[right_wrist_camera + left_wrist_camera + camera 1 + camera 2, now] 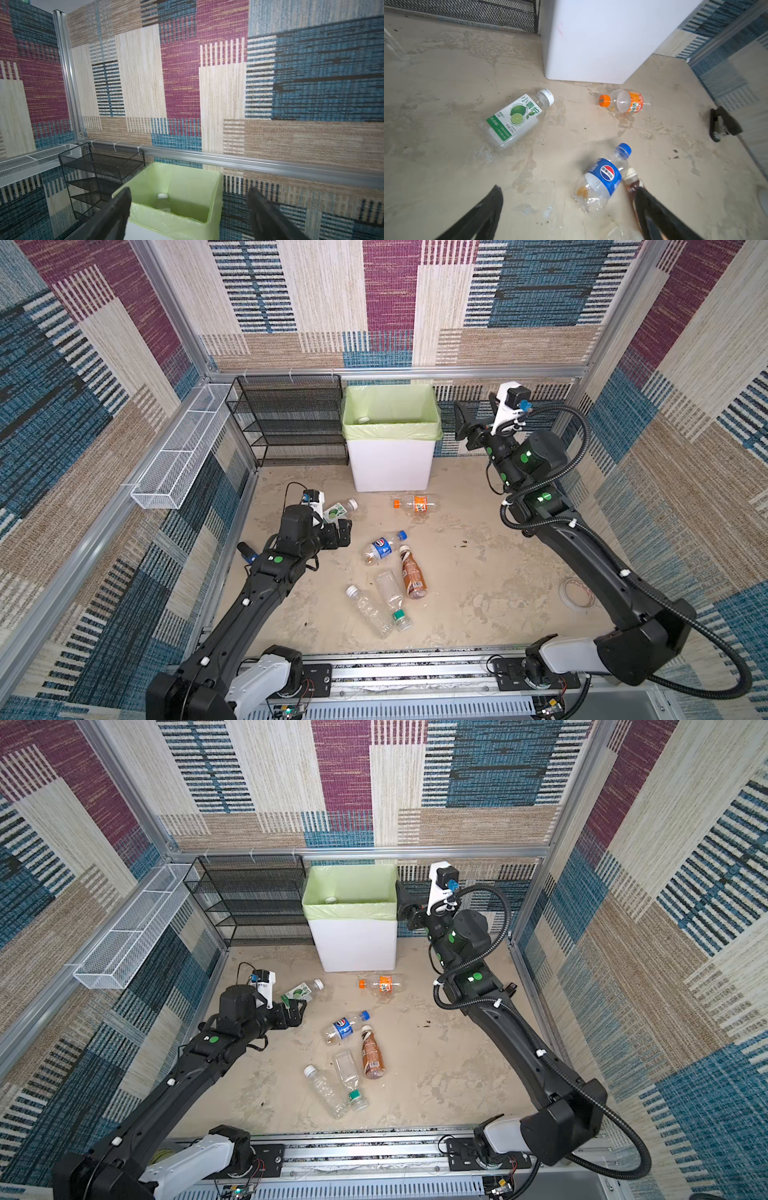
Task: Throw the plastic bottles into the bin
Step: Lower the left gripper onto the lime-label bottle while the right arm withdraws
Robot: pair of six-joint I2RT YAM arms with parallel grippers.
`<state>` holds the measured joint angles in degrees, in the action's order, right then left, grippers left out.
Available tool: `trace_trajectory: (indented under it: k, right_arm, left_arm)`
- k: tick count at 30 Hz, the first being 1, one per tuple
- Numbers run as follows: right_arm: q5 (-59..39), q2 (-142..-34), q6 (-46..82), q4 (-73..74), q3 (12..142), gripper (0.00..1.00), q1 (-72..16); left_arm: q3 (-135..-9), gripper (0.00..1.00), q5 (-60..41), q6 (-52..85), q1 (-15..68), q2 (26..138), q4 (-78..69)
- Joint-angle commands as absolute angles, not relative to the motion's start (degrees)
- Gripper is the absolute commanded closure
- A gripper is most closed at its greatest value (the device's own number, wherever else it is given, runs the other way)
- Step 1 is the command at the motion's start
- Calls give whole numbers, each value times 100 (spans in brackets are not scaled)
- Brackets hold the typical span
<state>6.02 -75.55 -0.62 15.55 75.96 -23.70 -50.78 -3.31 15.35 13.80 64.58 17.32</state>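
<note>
Left jaws covering brown bottle (partly), capped bottle faint inside bin.

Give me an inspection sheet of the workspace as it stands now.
Surface: stained beige tabletop.
Job's things: lime-label bottle, orange-cap bottle, Pepsi bottle, brown bottle, white-cap clear bottle and green-cap clear bottle lie on it; seventh bottle inside the bin.
Clutter: tape roll by right arm; blue-and-black device beside left arm.
Grippers: left gripper open, empty, near lime-label bottle; right gripper open, empty, beside bin rim.
Cables: black hose loops along right arm.
Surroundings: mesh rack, wire basket, carpeted walls.
</note>
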Motion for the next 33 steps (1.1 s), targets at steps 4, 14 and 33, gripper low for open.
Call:
trace_trajectory:
  k: [4, 14, 33]
  right_arm:
    - [637, -6716, 823, 1007, 5776, 11, -1945]
    - [-118, -6067, 1433, 867, 4263, 6, -1539]
    - [-457, -5631, 1653, 695, 3853, 1, -1494]
  left_arm:
    - [-6085, 1, -479, 216, 1037, 7560, 2603]
    - [-7539, 0, -367, -2331, 928, 9395, 3664]
    - [-9338, 1, -821, -4068, 431, 11797, 4078]
